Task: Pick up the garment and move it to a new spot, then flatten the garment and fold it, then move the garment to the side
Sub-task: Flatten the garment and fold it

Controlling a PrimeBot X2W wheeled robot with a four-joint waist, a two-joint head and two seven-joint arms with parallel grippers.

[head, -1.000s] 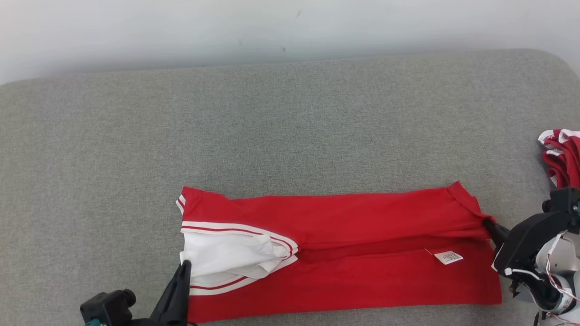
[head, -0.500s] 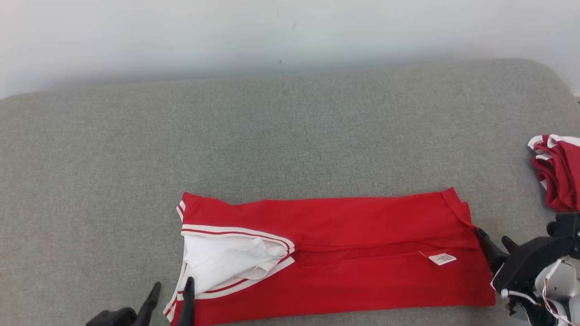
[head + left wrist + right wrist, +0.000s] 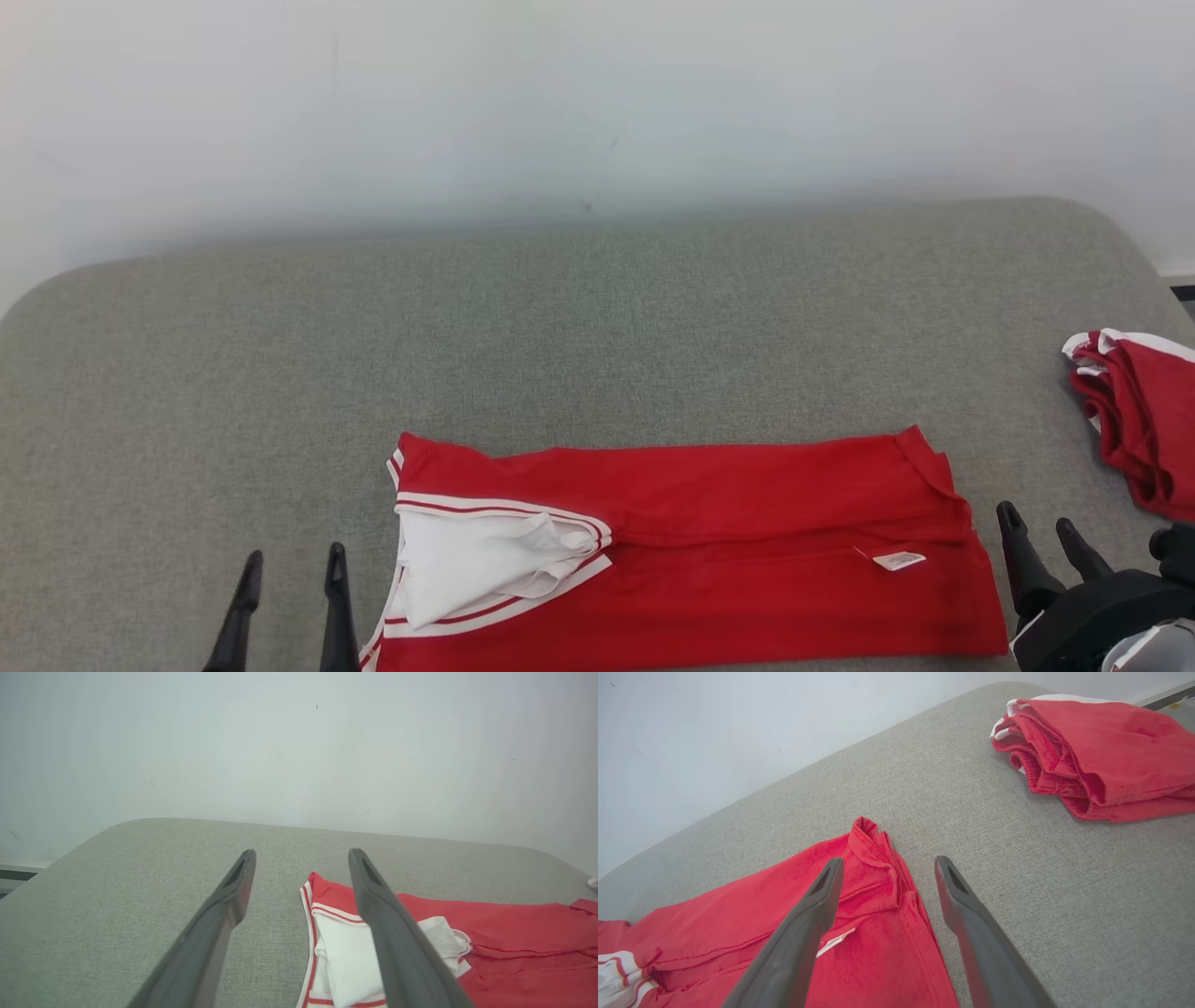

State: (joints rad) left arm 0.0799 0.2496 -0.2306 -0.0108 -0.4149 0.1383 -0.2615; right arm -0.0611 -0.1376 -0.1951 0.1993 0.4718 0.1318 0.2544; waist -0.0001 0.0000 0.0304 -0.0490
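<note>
A red garment [image 3: 747,541] with white trim and a white inner panel [image 3: 467,560] lies folded into a long strip on the grey cushion [image 3: 560,317], a small white label [image 3: 898,560] near its right end. My left gripper [image 3: 292,560] stands open just left of the strip's white-trimmed end, holding nothing; the left wrist view shows that end [image 3: 345,947] beside its right finger. My right gripper [image 3: 1038,518] is open just off the strip's right end, clear of the cloth. The right wrist view shows the red hem corner [image 3: 871,847] ahead of its fingers.
A second folded red garment with white trim [image 3: 1144,411] lies at the cushion's right edge, also seen as the red pile [image 3: 1101,746] in the right wrist view. A pale wall [image 3: 597,112] rises behind the cushion. Bare grey cushion stretches behind and left of the strip.
Both grippers let go of the garment's ends, opened and drew back toward me. The head camera tilted up, so the whole picture shifted down.
</note>
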